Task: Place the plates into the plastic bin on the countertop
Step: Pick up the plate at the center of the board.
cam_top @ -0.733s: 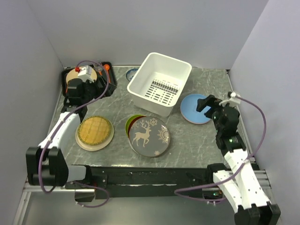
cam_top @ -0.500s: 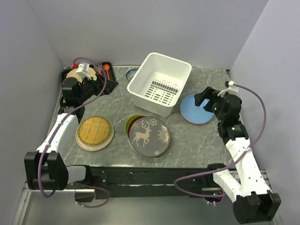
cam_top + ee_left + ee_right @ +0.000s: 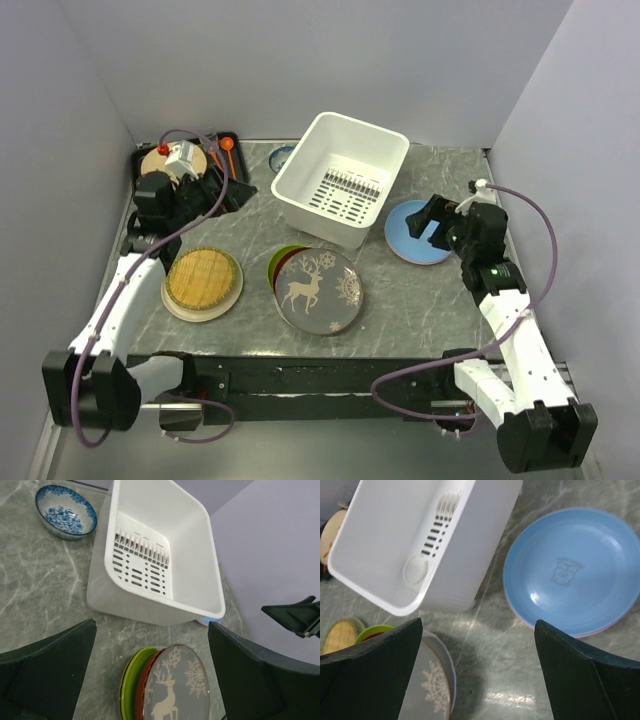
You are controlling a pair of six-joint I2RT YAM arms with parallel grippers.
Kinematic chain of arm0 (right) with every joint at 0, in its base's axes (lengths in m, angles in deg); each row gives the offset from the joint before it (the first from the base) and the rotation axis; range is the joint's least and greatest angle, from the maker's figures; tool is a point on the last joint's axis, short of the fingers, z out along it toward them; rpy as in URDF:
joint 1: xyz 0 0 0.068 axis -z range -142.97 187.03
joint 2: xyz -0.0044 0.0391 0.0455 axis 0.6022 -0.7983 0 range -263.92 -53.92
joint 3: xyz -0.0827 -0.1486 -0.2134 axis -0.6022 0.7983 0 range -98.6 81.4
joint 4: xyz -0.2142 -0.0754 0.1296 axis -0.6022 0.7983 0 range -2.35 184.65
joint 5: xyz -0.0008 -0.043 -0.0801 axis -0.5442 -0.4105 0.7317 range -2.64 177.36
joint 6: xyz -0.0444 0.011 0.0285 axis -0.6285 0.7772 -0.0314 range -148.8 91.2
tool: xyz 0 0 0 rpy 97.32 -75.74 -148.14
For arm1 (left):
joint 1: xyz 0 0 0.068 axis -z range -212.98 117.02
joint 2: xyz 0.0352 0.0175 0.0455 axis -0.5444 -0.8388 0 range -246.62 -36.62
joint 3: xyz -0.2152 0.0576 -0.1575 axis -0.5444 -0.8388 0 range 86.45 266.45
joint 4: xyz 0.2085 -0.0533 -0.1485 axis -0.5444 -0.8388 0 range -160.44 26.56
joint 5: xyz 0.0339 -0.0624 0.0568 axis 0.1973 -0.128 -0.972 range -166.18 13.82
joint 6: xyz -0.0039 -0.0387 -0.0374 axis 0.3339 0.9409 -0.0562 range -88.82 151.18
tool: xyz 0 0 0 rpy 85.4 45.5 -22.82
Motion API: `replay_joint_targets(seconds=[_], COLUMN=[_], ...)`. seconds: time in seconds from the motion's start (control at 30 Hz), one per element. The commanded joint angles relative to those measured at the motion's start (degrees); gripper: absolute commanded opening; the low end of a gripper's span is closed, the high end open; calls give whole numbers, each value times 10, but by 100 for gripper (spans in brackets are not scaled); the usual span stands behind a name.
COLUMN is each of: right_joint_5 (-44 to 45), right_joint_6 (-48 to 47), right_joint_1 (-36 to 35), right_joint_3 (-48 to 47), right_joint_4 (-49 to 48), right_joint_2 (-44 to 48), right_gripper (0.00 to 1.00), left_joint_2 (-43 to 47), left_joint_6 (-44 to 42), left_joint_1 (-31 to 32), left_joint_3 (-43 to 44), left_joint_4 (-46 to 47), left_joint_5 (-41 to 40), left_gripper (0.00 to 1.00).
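Both arms have barely moved: the left claw (image 3: pixel 228 188) is still by the black tray (image 3: pixel 236 141) at the far left corner and points toward the plastic bin (image 3: pixel 320 218), while the right claw (image 3: pixel 432 222) is over the light blue plate (image 3: pixel 408 240). Each claw is spread wide and grips nothing. The bin stands on the surface (image 3: pixel 420 300) at the far middle, with no plate inside. Just right of it lies the light blue plate. In front of the bin, the grey reindeer plate (image 3: pixel 318 290) tops a stack, with a red plate (image 3: pixel 142 686) and a lime green plate (image 3: pixel 127 686) showing at its left. Left of the stack sits the woven yellow plate (image 3: pixel 203 278).
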Motion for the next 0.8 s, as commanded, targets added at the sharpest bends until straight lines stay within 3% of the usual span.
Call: replay_joint_targets(seconds=[0.0, 0.13, 0.33, 0.57, 0.77], right_joint_5=[-67, -116, -173, -190, -176], right_joint_6=[47, 82, 80, 81, 98], right_joint_1=[4, 3, 2, -30, -80], right_joint_3=[17, 95, 123, 158, 191], right_joint_4=[-13, -101, -95, -117, -147], right_joint_2=[-10, 28, 28, 10, 3], right_gripper=[100, 100, 100, 100, 100], left_joint_2=[62, 105, 143, 150, 186], left_joint_6=[-28, -29, -12, 65, 126], left_joint_1=[5, 12, 49, 197, 252], left_joint_3=[-66, -90, -109, -128, -191], left_joint_4=[-27, -49, -103, -176, -180], left_joint_5=[-36, -50, -69, -174, -211], left_gripper=[99, 99, 97, 88, 72])
